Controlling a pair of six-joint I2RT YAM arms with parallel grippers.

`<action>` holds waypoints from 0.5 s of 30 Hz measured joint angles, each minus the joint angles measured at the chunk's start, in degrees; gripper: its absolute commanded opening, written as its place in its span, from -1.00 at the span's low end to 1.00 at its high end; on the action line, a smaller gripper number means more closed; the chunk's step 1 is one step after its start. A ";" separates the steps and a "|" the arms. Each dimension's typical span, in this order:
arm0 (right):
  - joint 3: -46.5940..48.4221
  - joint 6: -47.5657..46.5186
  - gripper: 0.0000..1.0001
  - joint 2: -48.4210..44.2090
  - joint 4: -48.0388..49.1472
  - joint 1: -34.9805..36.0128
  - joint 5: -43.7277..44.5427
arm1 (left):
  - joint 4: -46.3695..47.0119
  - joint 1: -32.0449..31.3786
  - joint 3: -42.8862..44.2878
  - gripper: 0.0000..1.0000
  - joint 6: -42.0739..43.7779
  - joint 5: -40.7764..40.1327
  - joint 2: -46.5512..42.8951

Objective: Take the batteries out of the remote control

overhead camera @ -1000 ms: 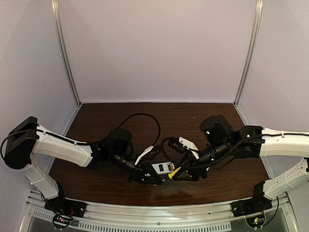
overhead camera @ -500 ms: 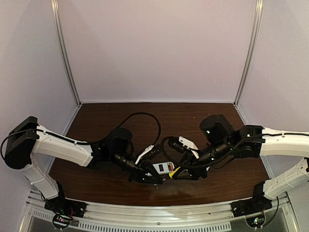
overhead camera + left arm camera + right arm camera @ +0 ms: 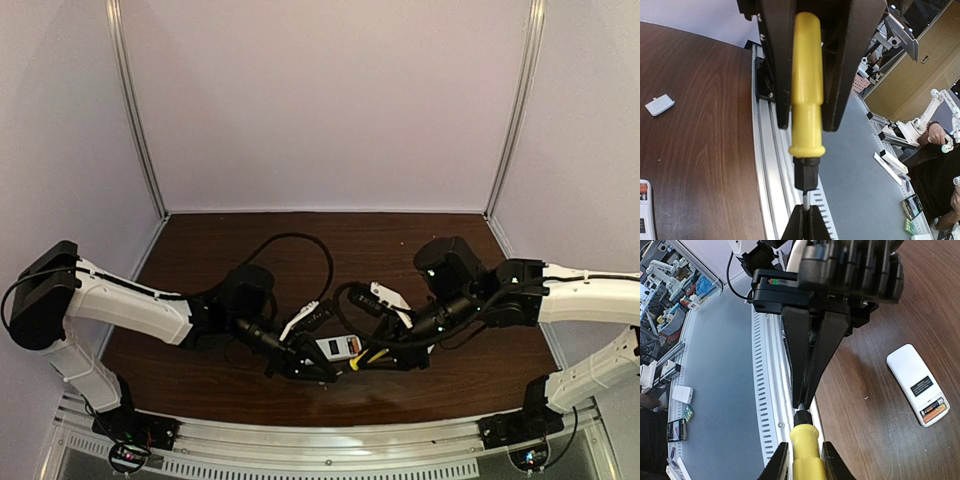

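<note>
- We've got the remote lying back-up on the desk, bay open, both batteries inside; the screwdriver hangs just beside it.
- Right fingers pinch the yellow handle, left fingers clamp the shaft; they meet tip to tip, low near the front edge.
- The white chip shows up clearly only in the left wrist view.

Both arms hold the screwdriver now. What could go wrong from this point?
1. The right gripper clamps the yellow handle of the screwdriver, but the left gripper pinches only its thin metal shaft, so that hold may slip.
2. The remote lies loose on the table with the batteries inside. Prying might push it away.
</note>
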 measured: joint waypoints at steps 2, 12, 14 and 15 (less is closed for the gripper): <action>0.00 0.00 -0.60 0.00 0.00 0.00 0.04 | 0.02 0.00 0.00 -1.00 0.00 0.09 0.00; -0.13 0.39 -0.86 0.00 0.15 0.02 -0.22 | -0.02 -0.09 0.00 -1.00 0.28 0.39 0.02; -0.28 0.46 -0.90 0.00 0.31 0.02 -0.22 | -0.02 -0.09 0.00 -1.00 0.33 0.42 0.13; -0.37 0.48 -0.92 0.00 0.35 0.02 -0.22 | -0.02 -0.09 0.00 -0.98 0.39 0.42 0.20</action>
